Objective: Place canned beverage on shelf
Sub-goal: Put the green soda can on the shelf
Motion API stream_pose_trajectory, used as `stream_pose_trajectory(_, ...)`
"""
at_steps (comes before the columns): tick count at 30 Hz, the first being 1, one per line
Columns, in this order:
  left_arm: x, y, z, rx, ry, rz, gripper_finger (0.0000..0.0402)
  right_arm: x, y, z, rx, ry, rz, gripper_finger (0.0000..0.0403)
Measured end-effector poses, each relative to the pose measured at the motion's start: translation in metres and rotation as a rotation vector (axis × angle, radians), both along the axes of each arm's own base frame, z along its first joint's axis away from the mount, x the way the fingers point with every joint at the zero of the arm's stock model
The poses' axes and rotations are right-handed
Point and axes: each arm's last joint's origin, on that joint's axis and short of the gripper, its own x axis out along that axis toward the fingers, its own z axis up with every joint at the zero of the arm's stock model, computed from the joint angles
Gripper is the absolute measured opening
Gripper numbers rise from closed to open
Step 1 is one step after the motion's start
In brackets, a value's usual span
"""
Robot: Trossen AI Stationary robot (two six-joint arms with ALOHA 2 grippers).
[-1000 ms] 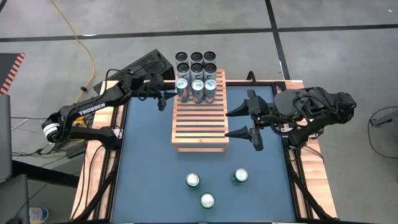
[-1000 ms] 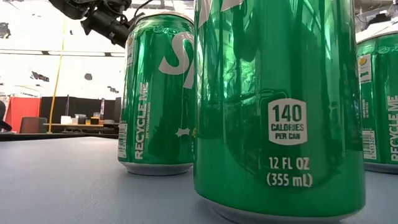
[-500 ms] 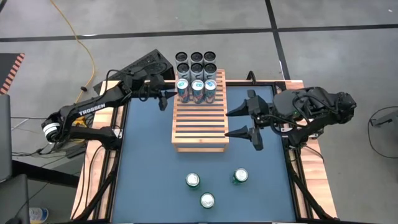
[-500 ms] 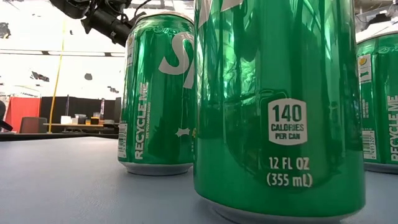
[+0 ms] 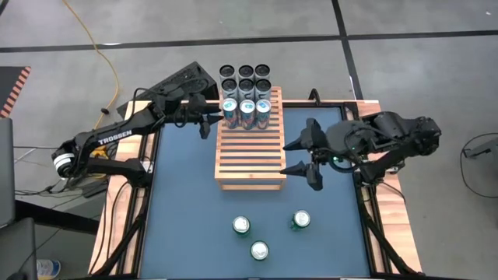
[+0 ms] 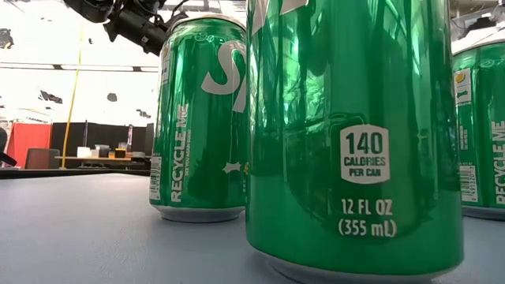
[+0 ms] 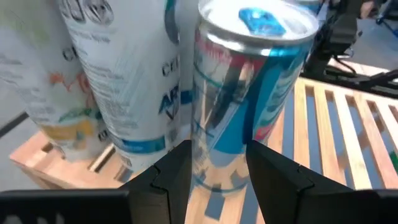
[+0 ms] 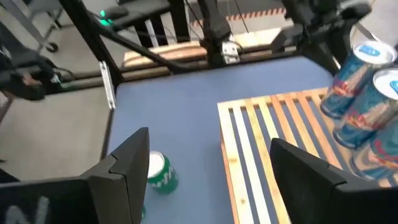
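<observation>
Nine cans [image 5: 247, 113] on shelf [image 5: 249, 152]; left gripper [image 5: 212, 124] grips front leftmost; right gripper [image 5: 305, 155] open beside shelf.

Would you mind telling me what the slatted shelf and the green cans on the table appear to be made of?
The shelf looks like light, unpainted wood: pale brown parallel slats with gaps between them. The green cans look like thin metal, probably aluminium, with a glossy printed coat: they mirror the room, and silvery tops show from above.

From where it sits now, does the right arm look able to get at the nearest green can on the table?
Probably yes. The right gripper hangs open beside the shelf, and the green can stands upright on bare blue table, apart from the other two cans, with nothing between it and the gripper.
</observation>
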Motion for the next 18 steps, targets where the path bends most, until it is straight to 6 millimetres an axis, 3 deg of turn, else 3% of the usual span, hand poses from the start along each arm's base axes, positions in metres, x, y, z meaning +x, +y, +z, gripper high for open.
stream_pose_trajectory(4,-0.001,-0.002,-0.002,-0.019,0.026,0.004,0.0139,0.005,-0.001,-0.006,-0.011,0.043,-0.023,0.0276)
stream_pose_trajectory(10,-0.018,-0.015,0.000,-0.046,0.106,-0.010,0.0139,-0.006,0.002,-0.018,0.022,0.181,-0.083,0.0276)
stream_pose_trajectory(13,-0.032,-0.027,0.011,-0.033,0.084,-0.041,0.0139,-0.014,0.010,-0.024,0.048,0.269,-0.095,0.0276)
stream_pose_trajectory(18,-0.062,-0.053,0.042,-0.090,-0.118,-0.106,0.0139,-0.032,0.032,-0.034,0.080,0.398,-0.090,0.0276)
